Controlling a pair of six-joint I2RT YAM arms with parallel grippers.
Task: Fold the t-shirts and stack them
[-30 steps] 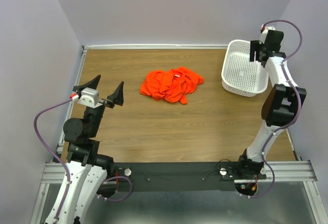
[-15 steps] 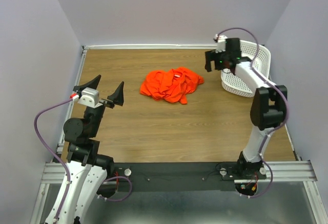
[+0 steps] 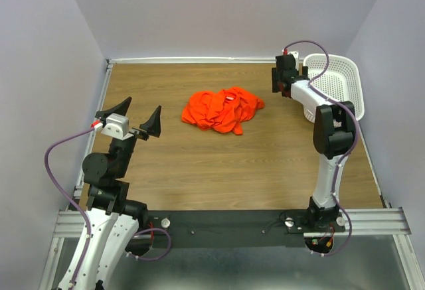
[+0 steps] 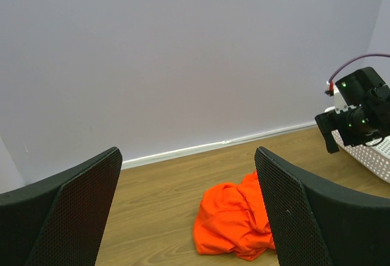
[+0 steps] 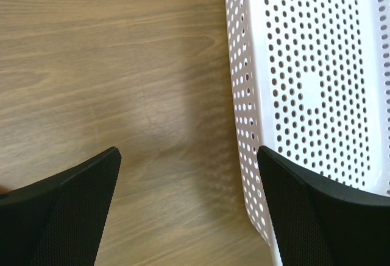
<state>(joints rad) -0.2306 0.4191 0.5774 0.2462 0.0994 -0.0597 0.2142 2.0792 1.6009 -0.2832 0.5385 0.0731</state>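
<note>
From above, your left fingers (image 3: pixel 142 104) hang spread wide and empty. The crumpled orange-red t-shirt (image 3: pixel 222 111) lies in a heap on the counter (image 3: pixel 199 170), well apart from them and off to their right. Your right fingers (image 3: pixel 279 81) hover between the t-shirt and the white basket (image 3: pixel 345 62), near its wall.

On the left wrist, the t-shirt sits ahead, beyond the gap between the parted fingers.

On the right wrist, those fingers are released as well, over bare wood, with the basket just beside one of them.
</note>
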